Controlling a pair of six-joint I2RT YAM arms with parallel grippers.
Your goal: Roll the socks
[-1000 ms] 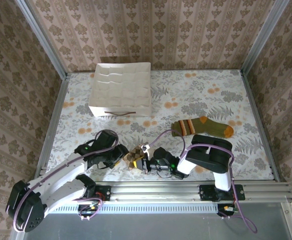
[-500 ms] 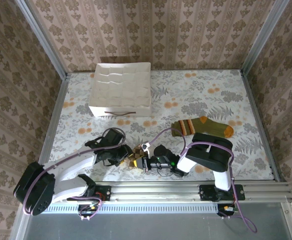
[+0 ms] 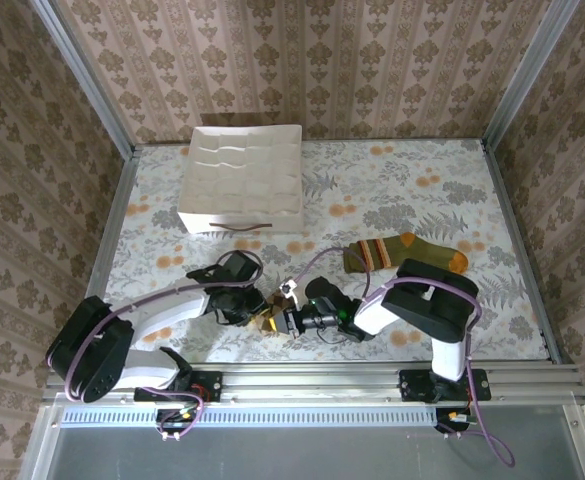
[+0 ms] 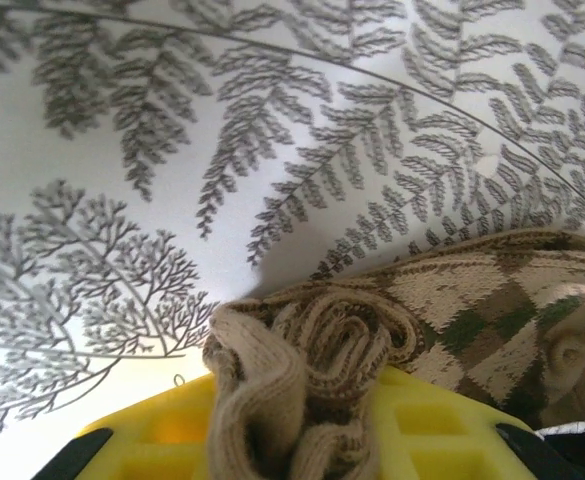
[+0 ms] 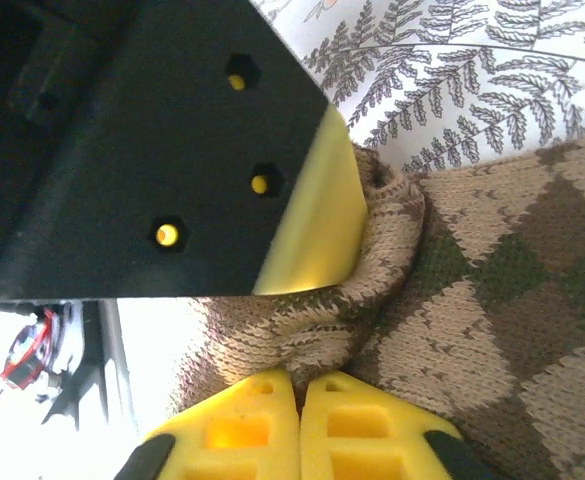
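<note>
So both arms are folded in low over the near-middle of the desk [image 3: 402,185], tools nose to nose on the argyle sock [image 3: 270,319]. The left tool [image 3: 256,311] comes at it from the left and the right tool [image 3: 290,321] from the right, with the sock bunched up between them.

From the left wrist we see that tool clenched on the sock: a thick rolled wad of the tan knit sits squeezed between its yellow pads [image 4: 442,420], and the rest of the diamond pattern trails off to the right, flat on the fern print.

From the right wrist, that tool's two yellow pads [image 5: 362,430] are pressed together with no gap we can see, and their tips sit right against a fold of the sock. We can't tell if any fabric is actually nipped between them. The left tool's black and yellow finger [image 5: 312,215] is jammed into the same fold from above.

The green sock [image 3: 407,253] lies flat on its own, further back and to the right, well apart from both tools. The white tray [image 3: 222,222] sits at the back left
</note>
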